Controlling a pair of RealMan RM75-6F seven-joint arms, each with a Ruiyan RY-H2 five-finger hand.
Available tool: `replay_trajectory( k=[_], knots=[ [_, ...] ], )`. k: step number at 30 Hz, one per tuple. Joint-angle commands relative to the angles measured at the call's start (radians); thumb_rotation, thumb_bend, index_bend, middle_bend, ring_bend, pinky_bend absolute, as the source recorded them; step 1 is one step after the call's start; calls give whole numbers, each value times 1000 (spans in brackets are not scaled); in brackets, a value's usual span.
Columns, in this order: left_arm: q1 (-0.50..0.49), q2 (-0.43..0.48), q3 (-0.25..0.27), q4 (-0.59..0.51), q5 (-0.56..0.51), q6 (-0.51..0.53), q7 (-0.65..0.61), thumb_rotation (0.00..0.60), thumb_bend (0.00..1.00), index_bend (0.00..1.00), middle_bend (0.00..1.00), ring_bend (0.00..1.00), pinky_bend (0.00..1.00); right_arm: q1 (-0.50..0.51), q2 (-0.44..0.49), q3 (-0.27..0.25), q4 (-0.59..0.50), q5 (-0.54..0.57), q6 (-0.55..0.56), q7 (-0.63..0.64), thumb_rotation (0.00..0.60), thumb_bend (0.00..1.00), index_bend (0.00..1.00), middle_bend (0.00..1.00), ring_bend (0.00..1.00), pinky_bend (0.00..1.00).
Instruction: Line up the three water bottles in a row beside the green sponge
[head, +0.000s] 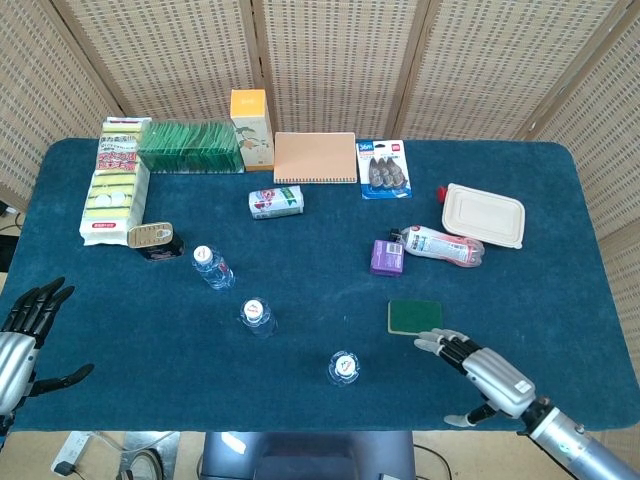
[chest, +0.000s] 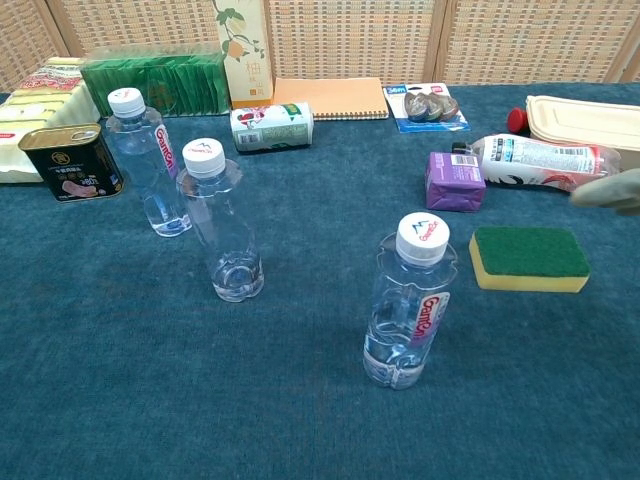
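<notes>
Three clear water bottles with white caps stand upright on the blue table: one near the front (head: 343, 367) (chest: 409, 302), one in the middle (head: 256, 316) (chest: 222, 222), one further back left (head: 211, 266) (chest: 147, 163). The green sponge (head: 415, 317) (chest: 529, 257) lies flat to the right of them. My right hand (head: 487, 373) hovers open just right of the front bottle and below the sponge, fingers spread, holding nothing; its fingertips (chest: 612, 190) blur in at the chest view's right edge. My left hand (head: 22, 330) stays open at the table's front left corner.
Behind the sponge lie a purple box (head: 386, 257), a fallen black-capped bottle (head: 444, 245) and a beige lidded container (head: 484, 215). Along the back are a notebook (head: 315, 157), a carton (head: 251, 128), green packs (head: 189, 146) and sponge packs (head: 113, 190). A tin (head: 151, 236) and a can (head: 276, 201) sit nearby.
</notes>
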Motion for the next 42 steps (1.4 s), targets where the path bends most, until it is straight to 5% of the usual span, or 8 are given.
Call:
replay_trajectory(
  k=[1, 20, 28, 37, 42],
  knots=[
    [-1, 0, -1, -1, -3, -2, 1, 600, 122, 0, 0, 0, 0, 58, -47, 14, 8, 11, -45, 41, 600, 0, 84, 77, 14, 3],
    [-1, 5, -11, 14, -25, 1, -28, 600, 120, 0, 0, 0, 0, 300, -210, 16, 29, 99, -255, 186, 600, 0, 85, 85, 39, 15],
    [0, 7, -15, 16, -33, 3, -41, 600, 121, 0, 0, 0, 0, 352, -303, 39, 94, 173, -279, 245, 600, 1, 106, 159, 130, 35],
    [1, 13, -19, 24, -41, 7, -65, 600, 121, 0, 0, 0, 0, 359, -352, 13, 129, 207, -255, 320, 600, 70, 419, 482, 356, 88],
    [3, 14, -18, 29, -37, 12, -77, 600, 121, 0, 0, 0, 0, 348, -378, 3, 146, 212, -207, 343, 600, 178, 515, 565, 467, 302]
  ],
)
